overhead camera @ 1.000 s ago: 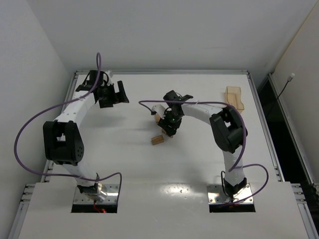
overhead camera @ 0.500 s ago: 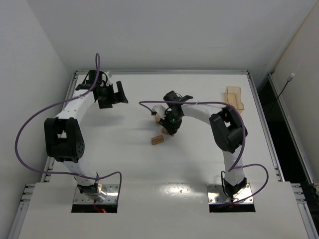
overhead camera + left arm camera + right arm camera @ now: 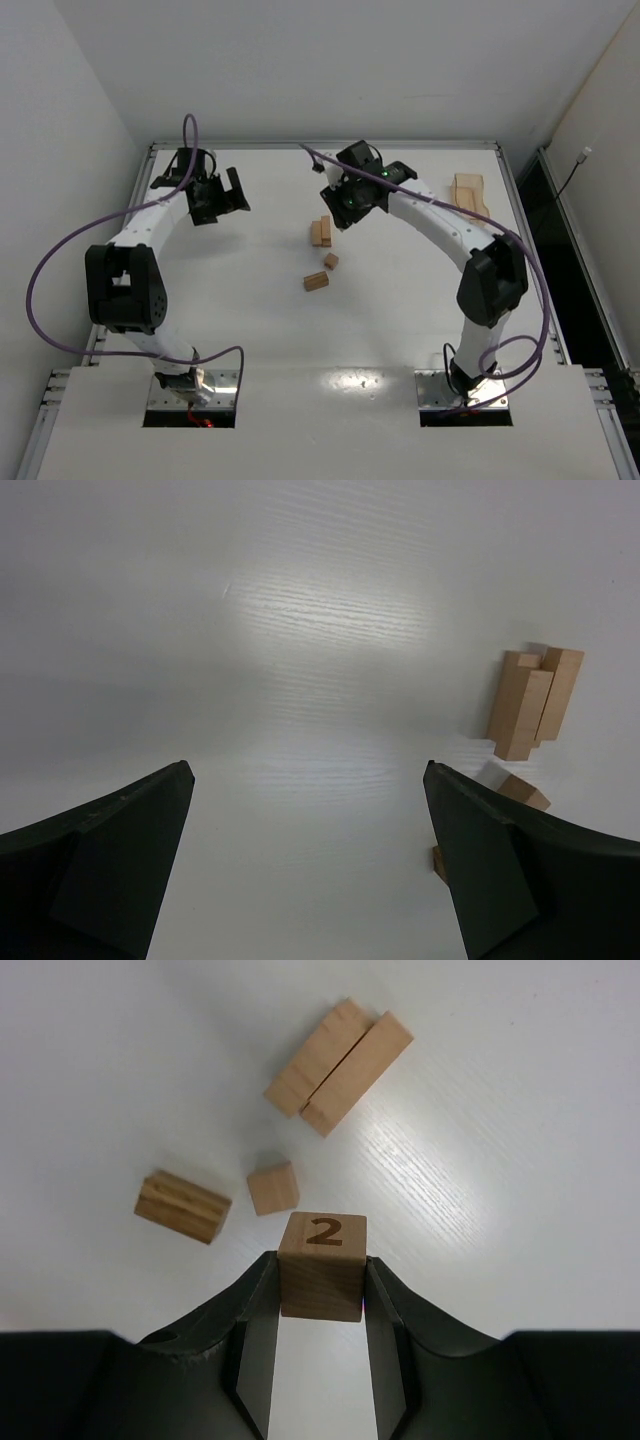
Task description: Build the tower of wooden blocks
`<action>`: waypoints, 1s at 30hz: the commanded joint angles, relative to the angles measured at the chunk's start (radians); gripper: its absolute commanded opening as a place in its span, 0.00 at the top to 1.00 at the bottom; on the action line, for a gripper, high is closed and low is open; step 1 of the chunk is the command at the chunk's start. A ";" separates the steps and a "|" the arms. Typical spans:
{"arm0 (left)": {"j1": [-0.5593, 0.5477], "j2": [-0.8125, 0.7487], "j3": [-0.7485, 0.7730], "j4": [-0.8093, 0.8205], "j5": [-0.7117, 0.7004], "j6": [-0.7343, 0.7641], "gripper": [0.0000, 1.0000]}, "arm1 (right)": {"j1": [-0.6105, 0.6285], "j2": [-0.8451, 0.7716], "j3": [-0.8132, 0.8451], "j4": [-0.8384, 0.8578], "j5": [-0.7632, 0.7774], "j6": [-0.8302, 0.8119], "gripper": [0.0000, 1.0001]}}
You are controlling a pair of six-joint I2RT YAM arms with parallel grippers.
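My right gripper (image 3: 322,1282) is shut on a wooden cube marked "2" (image 3: 322,1245) and holds it high above the table. Below it lie two long blocks side by side (image 3: 340,1067), a small plain cube (image 3: 273,1187) and a grained block (image 3: 183,1206). In the top view the right gripper (image 3: 338,212) hangs just behind the long pair (image 3: 320,232), the small cube (image 3: 330,261) and the grained block (image 3: 316,281). My left gripper (image 3: 226,196) is open and empty at the far left. Its wrist view (image 3: 308,780) shows the long pair (image 3: 535,702) to the right.
A flat wooden piece (image 3: 470,195) lies at the far right of the table. The white table (image 3: 240,300) has raised rails along its left, back and right edges, and walls stand close on the left and at the back.
My right gripper has lifted away from the blocks and moved back and up with the numbered cube in it. The left gripper has barely shifted.
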 commanded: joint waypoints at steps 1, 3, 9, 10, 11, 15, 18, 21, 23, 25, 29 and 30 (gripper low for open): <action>-0.014 -0.051 0.038 0.022 -0.036 -0.023 0.00 | -0.004 0.055 0.089 -0.019 0.072 0.187 1.00; -0.014 -0.036 0.061 0.011 -0.070 -0.023 0.00 | -0.004 0.092 0.135 -0.019 0.085 0.222 1.00; -0.014 -0.026 0.075 0.011 -0.147 -0.023 0.00 | -0.004 0.246 0.296 -0.038 0.076 0.342 1.00; -0.014 -0.026 0.075 0.011 -0.147 -0.023 0.00 | -0.004 0.261 0.314 -0.047 0.089 0.356 1.00; -0.014 -0.026 0.061 0.011 -0.147 -0.023 0.00 | -0.004 0.288 0.346 -0.047 0.098 0.367 1.00; -0.014 -0.048 0.052 0.021 -0.147 -0.023 0.00 | -0.004 0.332 0.396 -0.047 0.117 0.420 1.00; -0.014 -0.039 0.052 0.021 -0.147 -0.023 0.00 | -0.004 0.359 0.408 -0.036 0.105 0.463 1.00; -0.014 -0.029 0.063 0.021 -0.129 -0.023 0.00 | -0.004 0.381 0.408 -0.027 0.076 0.473 1.00; -0.014 -0.020 0.063 0.021 -0.128 -0.023 0.00 | -0.004 0.393 0.408 -0.027 0.075 0.473 1.00; -0.014 -0.020 0.063 0.021 -0.128 -0.023 0.00 | -0.004 0.405 0.417 -0.018 0.049 0.473 1.00; -0.014 -0.009 0.063 0.011 -0.119 -0.023 0.00 | -0.004 0.437 0.417 -0.018 0.049 0.483 1.00; -0.014 -0.009 0.063 0.011 -0.109 -0.023 0.00 | -0.004 0.437 0.428 -0.018 0.049 0.483 1.00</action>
